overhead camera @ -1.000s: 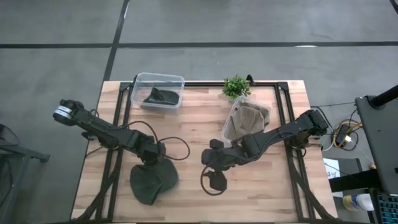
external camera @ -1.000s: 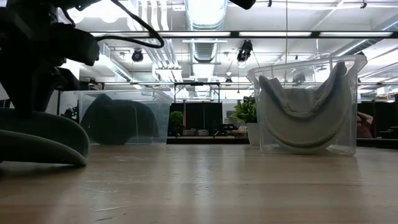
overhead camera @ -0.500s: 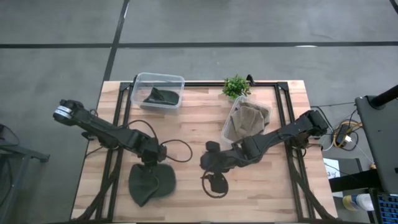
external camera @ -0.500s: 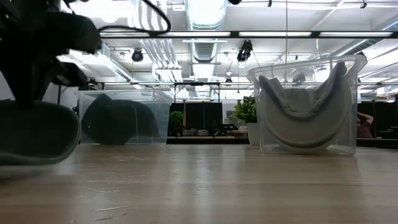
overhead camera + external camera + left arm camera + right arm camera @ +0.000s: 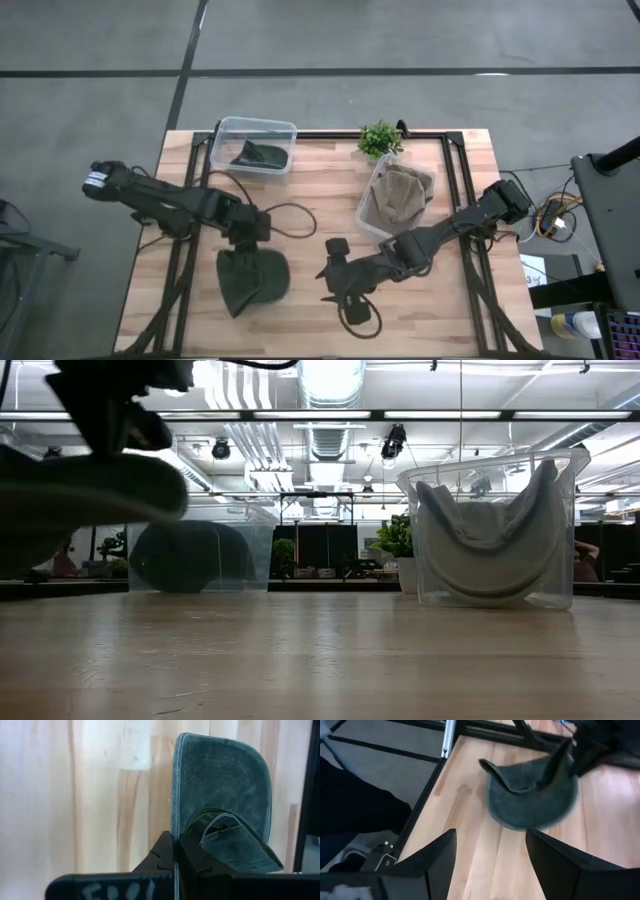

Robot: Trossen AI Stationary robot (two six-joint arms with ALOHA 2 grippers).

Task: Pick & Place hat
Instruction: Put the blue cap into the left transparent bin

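Observation:
A dark green hat hangs from my left gripper, which is shut on it near the table's middle left. In the low view the hat is clear of the tabletop. The left wrist view shows its brim and its crown beyond the fingers. My right gripper is open and empty to the hat's right, pointing at it; the hat shows ahead in the right wrist view. My left gripper pinches the hat's edge between its two shut fingers, about where the brim meets the crown. The fingers come from above, pointing down. The hat hangs below them, lifted clear of the table, with its brim farthest from the gripper.
A clear bin at the far left holds another dark hat. A second clear bin right of centre holds a tan hat. A small plant stands at the far edge. A cable loop hangs under the right arm.
My left gripper has gone up and a little toward the far edge with the hat, which has come off the table and now hangs clear. My right gripper has moved toward the near edge.

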